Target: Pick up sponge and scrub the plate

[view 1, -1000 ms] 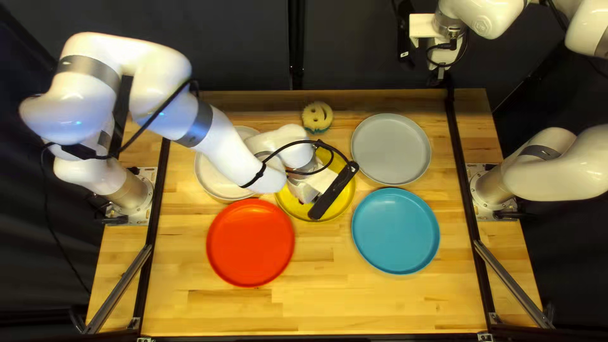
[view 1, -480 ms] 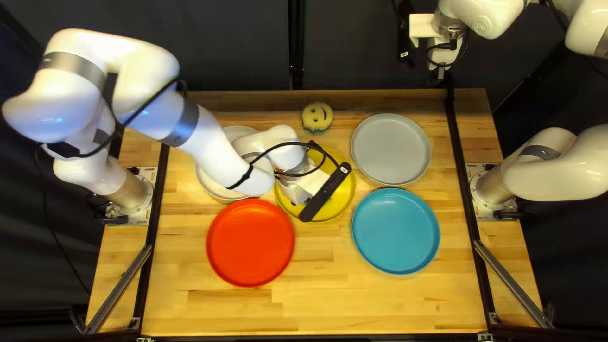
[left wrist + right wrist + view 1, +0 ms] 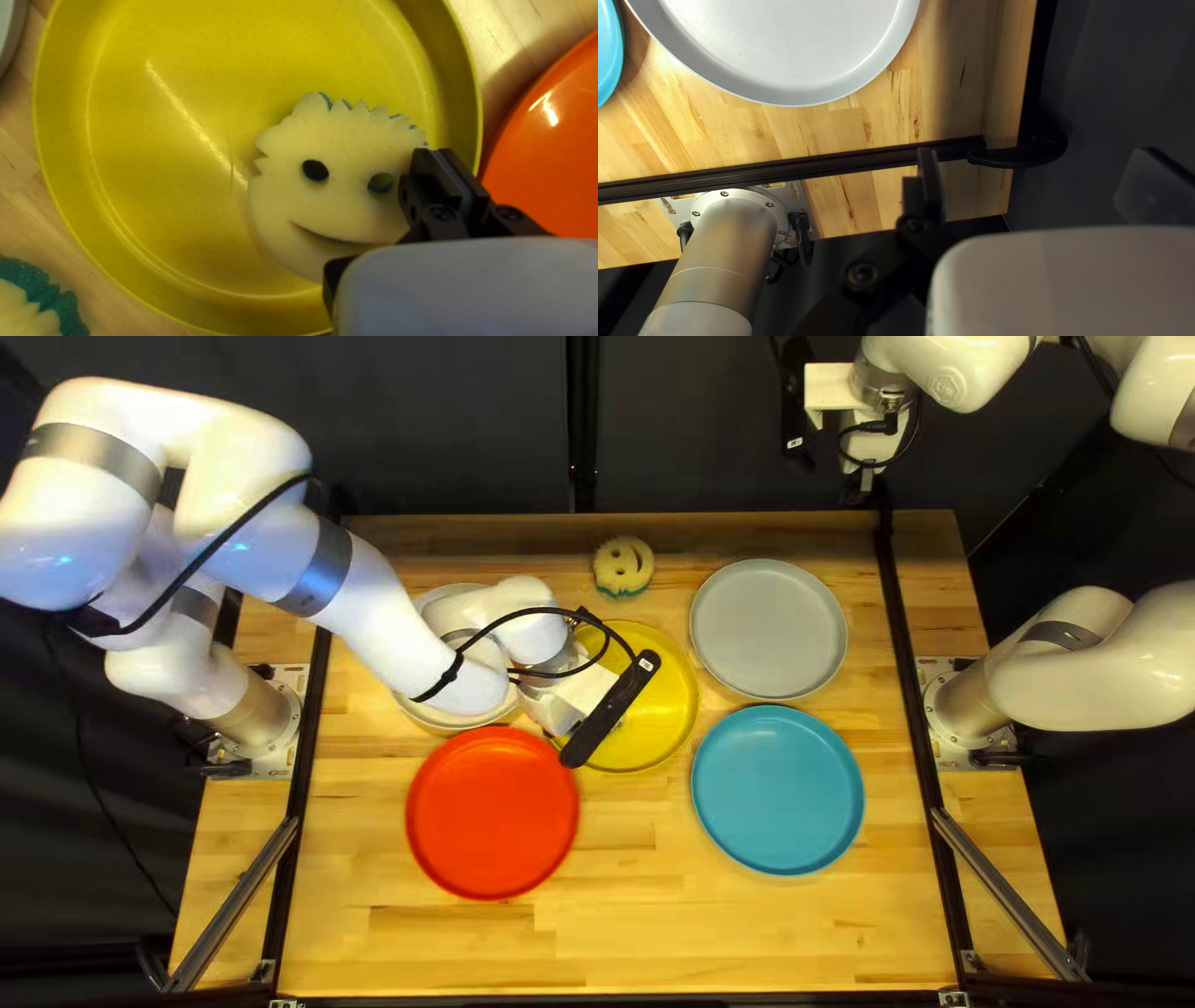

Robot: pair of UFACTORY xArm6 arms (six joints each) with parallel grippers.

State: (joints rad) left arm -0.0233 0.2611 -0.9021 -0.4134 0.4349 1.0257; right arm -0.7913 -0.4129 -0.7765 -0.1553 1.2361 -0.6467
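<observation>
My left gripper (image 3: pixel 567 712) is over the left part of the yellow plate (image 3: pixel 666 697), its fingertips hidden there. In the left wrist view, my left gripper (image 3: pixel 445 165) is shut on the edge of a pale smiling-face sponge (image 3: pixel 336 211) with a blue underside. That sponge is low over or against the yellow plate (image 3: pixel 162 186), face up, on the side by the red plate; contact is unclear. My right gripper (image 3: pixel 862 476) hangs past the table's far edge. From its wrist, this gripper (image 3: pixel 1042 177) stands open with nothing between its fingers.
A second face sponge (image 3: pixel 623 566) lies behind the yellow plate. Around it are a red plate (image 3: pixel 492 815), a blue plate (image 3: pixel 778 790) and a grey plate (image 3: pixel 768 629). My left forearm crosses above a white plate (image 3: pixel 430 716).
My left gripper has slid leftward across the yellow plate with the sponge in its fingers, and the arm has drawn back toward its base. The right arm stays still.
</observation>
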